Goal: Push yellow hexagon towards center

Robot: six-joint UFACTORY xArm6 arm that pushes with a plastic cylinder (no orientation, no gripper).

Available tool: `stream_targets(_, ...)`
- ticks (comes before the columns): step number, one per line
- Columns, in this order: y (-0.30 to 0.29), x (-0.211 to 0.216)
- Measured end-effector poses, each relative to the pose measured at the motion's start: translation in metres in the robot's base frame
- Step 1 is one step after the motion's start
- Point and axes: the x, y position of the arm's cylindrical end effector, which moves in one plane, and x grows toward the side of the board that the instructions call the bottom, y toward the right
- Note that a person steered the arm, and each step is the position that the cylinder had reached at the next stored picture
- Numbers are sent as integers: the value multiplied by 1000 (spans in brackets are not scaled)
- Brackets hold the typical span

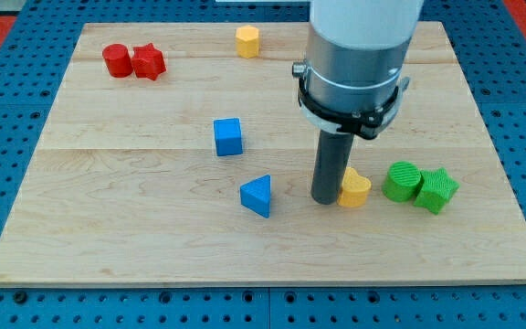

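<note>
Camera view: yellow hexagon [247, 41] sits at the board's top edge, a bit left of middle, well apart from my tip [325, 200], which is down near the view's bottom right, touching or just beside a yellow heart-like block [355, 189]; no fingers on this rig, just a bare rod, so nothing to open or clamp. To do it well, I'd go round the hexagon to its top side and push straight toward the view's bottom, stopping short of the blue cube [228, 136].
</note>
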Motion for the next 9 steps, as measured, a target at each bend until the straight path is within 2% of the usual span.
stream_targets(3,34,-12)
stream_targets(4,22,-65)
stream_targets(6,52,-223)
stream_targets(7,49,-289)
stream_targets(8,-20,-309)
stream_targets(9,-105,-310)
